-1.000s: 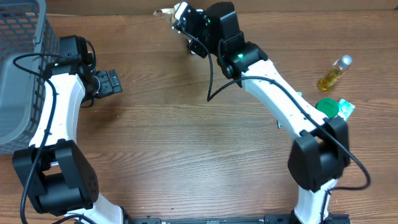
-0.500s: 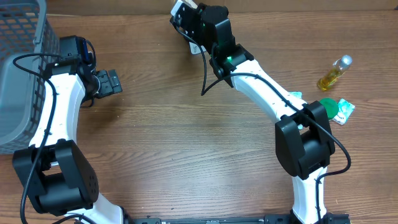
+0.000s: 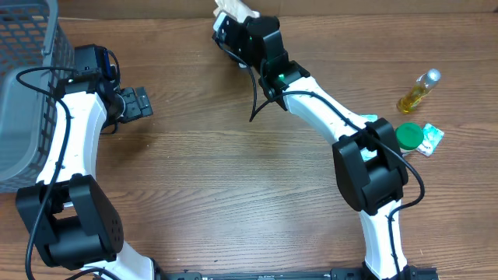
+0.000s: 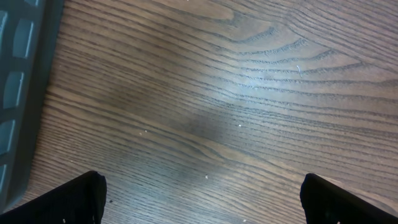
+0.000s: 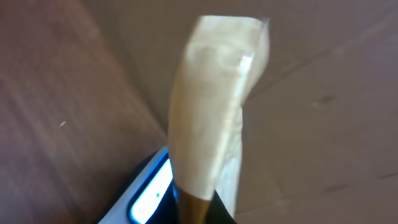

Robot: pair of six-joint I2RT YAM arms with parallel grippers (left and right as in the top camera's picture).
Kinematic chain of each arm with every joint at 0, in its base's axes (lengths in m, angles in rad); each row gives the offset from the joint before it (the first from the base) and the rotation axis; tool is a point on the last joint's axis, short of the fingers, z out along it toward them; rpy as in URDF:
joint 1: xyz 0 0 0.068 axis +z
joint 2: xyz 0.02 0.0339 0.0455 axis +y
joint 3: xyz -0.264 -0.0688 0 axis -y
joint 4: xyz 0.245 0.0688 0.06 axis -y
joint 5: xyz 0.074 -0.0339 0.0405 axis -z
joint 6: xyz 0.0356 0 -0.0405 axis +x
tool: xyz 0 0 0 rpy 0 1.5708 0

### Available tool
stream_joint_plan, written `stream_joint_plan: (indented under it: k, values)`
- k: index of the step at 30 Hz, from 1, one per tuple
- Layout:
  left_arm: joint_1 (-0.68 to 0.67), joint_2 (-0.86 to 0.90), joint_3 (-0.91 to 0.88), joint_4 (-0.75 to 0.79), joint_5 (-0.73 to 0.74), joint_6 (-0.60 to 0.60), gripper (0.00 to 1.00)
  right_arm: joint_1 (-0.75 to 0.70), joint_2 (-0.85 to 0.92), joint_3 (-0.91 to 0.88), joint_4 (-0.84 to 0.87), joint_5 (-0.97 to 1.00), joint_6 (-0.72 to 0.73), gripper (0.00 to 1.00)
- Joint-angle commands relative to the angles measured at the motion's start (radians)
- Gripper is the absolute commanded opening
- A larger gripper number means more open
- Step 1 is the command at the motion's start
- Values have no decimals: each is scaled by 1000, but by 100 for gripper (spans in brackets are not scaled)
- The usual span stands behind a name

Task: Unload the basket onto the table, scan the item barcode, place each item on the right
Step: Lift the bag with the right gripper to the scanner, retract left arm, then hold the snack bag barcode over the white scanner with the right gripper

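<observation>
Far left, a grey basket (image 3: 19, 85) stands on the wood table (image 3: 233, 187); its wall also shows at the left edge of the left wrist view (image 4: 18, 93). Just right of it is the left gripper (image 3: 138, 103), jaws spread wide, nothing btw. them. In its own camera (image 4: 202, 202) only the dark fingertips (image 4: 74, 199) show in the bottom corners, w/ bare wood beyond.

Top centre, the right gripper (image 3: 235, 23) is closed tight on the item, a pale beige packet (image 3: 236, 8). The packet is held in the jaws at the far table edge and sticks out toward that edge. In the right wrist view the packet (image 5: 214, 112) has its long axis approx. upright in the frame, running away from the camera, top end leaning a little right; the lower end is golden-brown. No brand, text or barcode can be read on it, as the surface is blurred. Left of its lower end is a dark thing (image 5: 149, 196) w/ a bright white-blue window; I cannot tell what it is.

At right, well apart from the packet, a small bottle (image 3: 419, 92) w/ yellow liquid lies tilted, and nearer the front edge is a green round lid (image 3: 409, 136) on a teal-white wrapper (image 3: 433, 138). Their labels are too small to read.
</observation>
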Motion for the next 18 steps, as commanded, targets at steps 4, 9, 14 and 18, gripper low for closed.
stream_joint_plan:
  k: [4, 9, 14, 18]
  values:
    - [-1, 0, 8, 2, -8, -18, 100, -6, 6, 23, -39, -117, 4, 4]
    - [-1, 0, 8, 2, -8, -18, 100, -6, 6, 23, -58, -182, 9, 4]
    - [-1, 0, 8, 2, -8, -18, 100, -7, 6, 23, -46, -243, 117, 4]
    - [-1, 0, 8, 2, -8, -18, 100, -19, 6, 23, -47, -312, 241, 4]
